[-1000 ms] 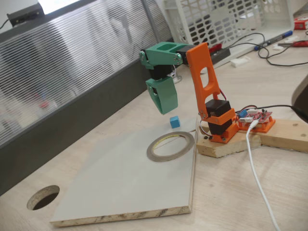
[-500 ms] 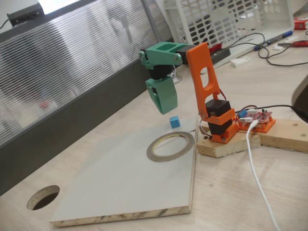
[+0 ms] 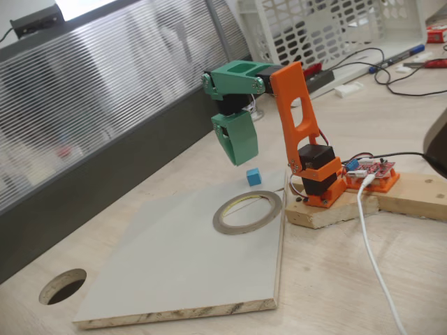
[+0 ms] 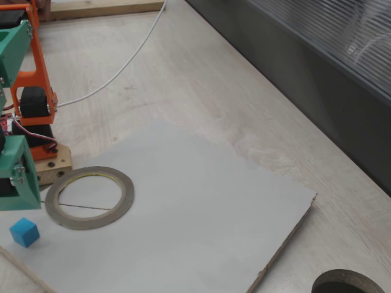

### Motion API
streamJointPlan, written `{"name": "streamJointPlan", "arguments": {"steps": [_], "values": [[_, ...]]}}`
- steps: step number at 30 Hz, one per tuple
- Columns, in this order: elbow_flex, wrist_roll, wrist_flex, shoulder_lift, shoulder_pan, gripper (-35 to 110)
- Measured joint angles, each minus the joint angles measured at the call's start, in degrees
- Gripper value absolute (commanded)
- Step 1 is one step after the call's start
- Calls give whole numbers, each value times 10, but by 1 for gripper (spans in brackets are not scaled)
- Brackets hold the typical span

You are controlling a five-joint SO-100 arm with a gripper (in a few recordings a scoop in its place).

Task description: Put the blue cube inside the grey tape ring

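The green pincer (image 3: 237, 148) hangs in the air over the far edge of a pale grey board (image 3: 174, 258), its tip pointing down and tilted a little. From where I stand its two fingers look pressed together with nothing between them, though the angle is poor and I cannot tell for certain how far they are parted. It holds nothing.

The blue cube (image 3: 253, 176) sits on the board just below and slightly to the right of the pincer tip in a fixed view, clear of it. In the other fixed view the cube (image 4: 24, 232) lies near the lower left corner, just beneath the green pincer (image 4: 17, 177) at the left edge.

The grey tape ring (image 3: 248, 211) lies flat on the board, close to the cube but not touching it, and its middle shows bare board. Its yellowish inner rim shows in both fixed views, and from the other side the ring (image 4: 89, 196) lies up and to the right of the cube.

The orange arm (image 3: 299, 118) rises from a wooden block (image 3: 391, 195) on the tabletop (image 3: 349, 279), with a red circuit board (image 3: 374, 169) beside its base and a white cable (image 3: 374, 244) running toward the front. A round dark hole (image 3: 63, 286) sits in the tabletop near the board's front left corner.
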Motion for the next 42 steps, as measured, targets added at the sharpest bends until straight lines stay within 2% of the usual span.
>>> {"name": "streamJointPlan", "arguments": {"steps": [9,14,29,42], "values": [[0,0,117,-6,0,81],[0,1,139,-6,0,99],[3,2,147,-11,0,99],[3,3,147,-173,0,99]]}}
